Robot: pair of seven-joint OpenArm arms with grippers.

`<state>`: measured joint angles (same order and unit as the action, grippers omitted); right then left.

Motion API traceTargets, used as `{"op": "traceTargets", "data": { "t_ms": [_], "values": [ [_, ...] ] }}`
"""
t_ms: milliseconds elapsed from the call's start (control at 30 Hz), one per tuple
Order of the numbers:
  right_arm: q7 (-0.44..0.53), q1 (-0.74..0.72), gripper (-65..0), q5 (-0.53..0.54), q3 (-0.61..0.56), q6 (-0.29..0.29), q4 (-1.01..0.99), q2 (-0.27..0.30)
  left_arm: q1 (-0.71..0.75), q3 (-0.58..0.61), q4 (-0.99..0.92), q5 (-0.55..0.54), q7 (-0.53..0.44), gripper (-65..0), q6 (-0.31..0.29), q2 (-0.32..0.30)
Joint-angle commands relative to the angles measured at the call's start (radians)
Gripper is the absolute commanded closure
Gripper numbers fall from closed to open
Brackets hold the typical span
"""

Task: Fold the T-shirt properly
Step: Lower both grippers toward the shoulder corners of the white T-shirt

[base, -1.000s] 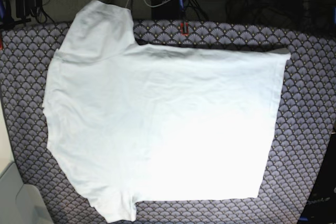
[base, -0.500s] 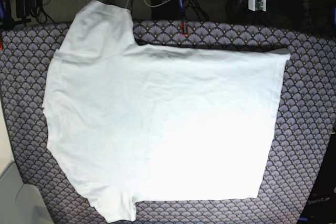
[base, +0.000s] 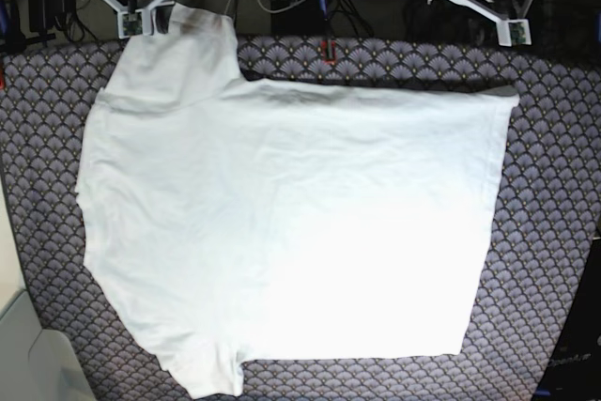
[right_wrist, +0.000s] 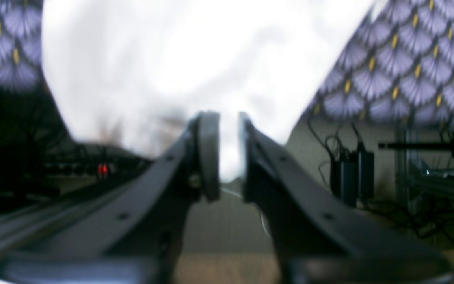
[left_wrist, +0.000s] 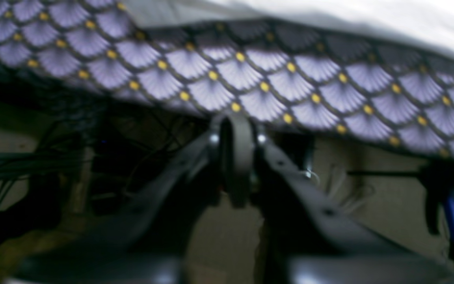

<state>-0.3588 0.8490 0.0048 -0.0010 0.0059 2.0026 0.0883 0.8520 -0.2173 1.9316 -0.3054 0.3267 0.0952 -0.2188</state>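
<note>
Spread flat across the purple fan-scale patterned tablecloth [base: 554, 185] in the base view: plain white, softly wrinkled cotton T-shirt [base: 282, 223], one sleeve reaching the far edge. Seen whole only there; from the right wrist, just a blurred white sleeve past the dark right gripper [right_wrist: 229, 154], pads slightly parted, grasping nothing. From the left wrist, mostly yellow-dotted scales and a thin strip of white hem beyond the left gripper [left_wrist: 237, 157]; pads apparently together, nothing between them, though too blurred to be sure.
</note>
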Motion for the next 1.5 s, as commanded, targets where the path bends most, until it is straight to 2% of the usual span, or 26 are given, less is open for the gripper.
{"op": "traceTargets", "data": {
  "t_ms": [0,67,133,300,533,667,800,933,1167,1267,1367,1467],
  "values": [
    [0.010,-0.004,-14.3,0.001,0.008,-0.001,0.017,0.011,0.005,-0.003,0.018,0.001,-0.022,-13.6,-0.005,-0.004],
    [-0.024,-0.038,-17.2,0.001,0.011,-0.001,0.019,0.026,0.002,-0.001,0.018,0.001,-0.024,-19.7,-0.005,-0.004],
    [-0.064,-0.070,-18.4,0.001,0.011,-0.001,0.019,0.032,-0.009,-0.001,0.019,0.001,-0.027,-22.3,-0.005,-0.004],
    [-0.130,-0.129,-20.2,0.001,0.054,0.001,0.017,0.043,-0.017,0.000,0.019,-0.001,-0.028,-22.4,-0.007,-0.004],
    [-0.141,-0.165,-22.9,0.001,0.141,0.003,0.014,0.044,-0.035,-0.003,0.019,-0.001,-0.024,-22.4,-0.007,-0.011],
    [-0.141,-0.165,-24.2,0.001,0.141,0.007,0.005,0.044,-0.060,-0.003,0.019,0.004,-0.022,-22.5,-0.007,-0.011],
    [-0.142,-0.164,-24.2,0.001,0.146,0.098,-0.004,0.020,-0.067,-0.003,0.019,0.005,-0.022,-22.5,-0.007,-0.011],
    [-0.142,-0.168,-24.4,0.001,0.183,0.147,-0.009,-0.009,-0.087,-0.003,0.019,0.005,-0.021,-22.5,-0.007,-0.011],
    [-0.144,-0.192,-24.8,0.010,0.227,0.161,-0.010,-0.009,-0.089,-0.003,0.019,0.005,-0.021,-22.5,-0.007,-0.012],
    [-0.182,-0.207,-24.8,0.128,0.286,0.279,-0.010,-0.006,-0.089,-0.003,0.019,0.005,-0.021,-22.5,-0.007,-0.012],
    [-0.245,-0.242,-24.8,0.238,0.388,0.360,-0.015,-0.011,-0.089,-0.003,0.019,0.005,-0.021,-22.5,-0.002,-0.012],
    [-0.289,-0.257,-24.8,0.283,0.444,0.437,-0.015,-0.009,-0.084,-0.021,0.019,0.005,-0.021,-22.5,-0.005,-0.012]
  ]
}}
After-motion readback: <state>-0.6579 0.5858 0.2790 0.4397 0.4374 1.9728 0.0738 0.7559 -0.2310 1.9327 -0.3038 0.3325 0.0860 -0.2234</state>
